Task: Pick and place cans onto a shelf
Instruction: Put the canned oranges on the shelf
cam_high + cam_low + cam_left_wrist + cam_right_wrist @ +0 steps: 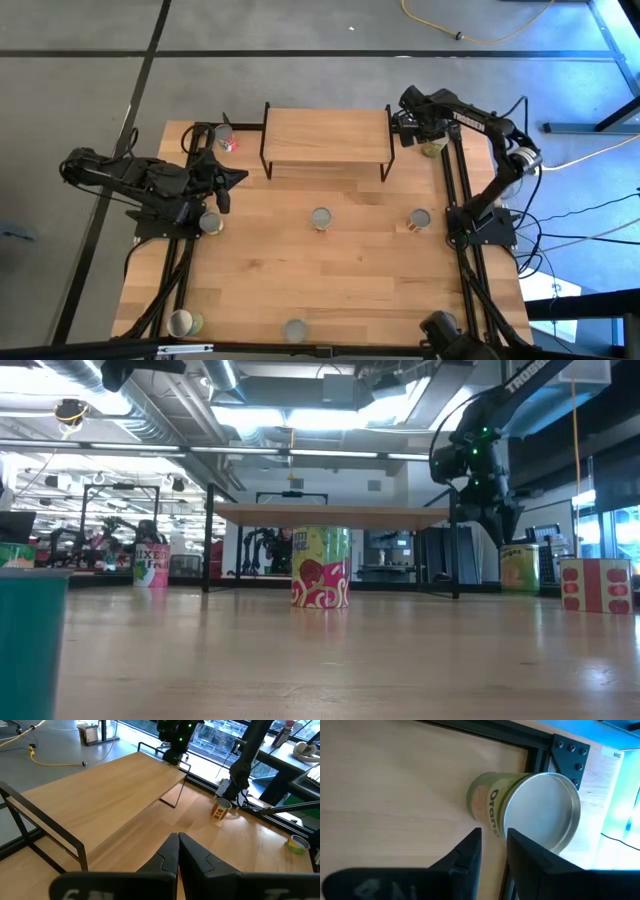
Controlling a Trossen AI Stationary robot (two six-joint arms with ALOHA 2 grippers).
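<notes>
The shelf (325,135), a light wooden board on thin black legs, stands at the table's far middle with nothing on its top. Several cans stand upright on the table. One is a green-labelled can (492,805) with a silver top at the far right corner (433,148). My right gripper (492,842) points steeply down just above and beside this can (518,568), its fingers a narrow gap apart with nothing between them. My left gripper (178,840) waits shut at the left (232,180), level with the shelf's near edge.
Other cans stand at the centre (320,218), centre right (419,219), beside the left arm (211,222), far left by the shelf (227,140), and near the front edge (182,322) (294,329). A black frame rail (540,745) runs close behind the green can.
</notes>
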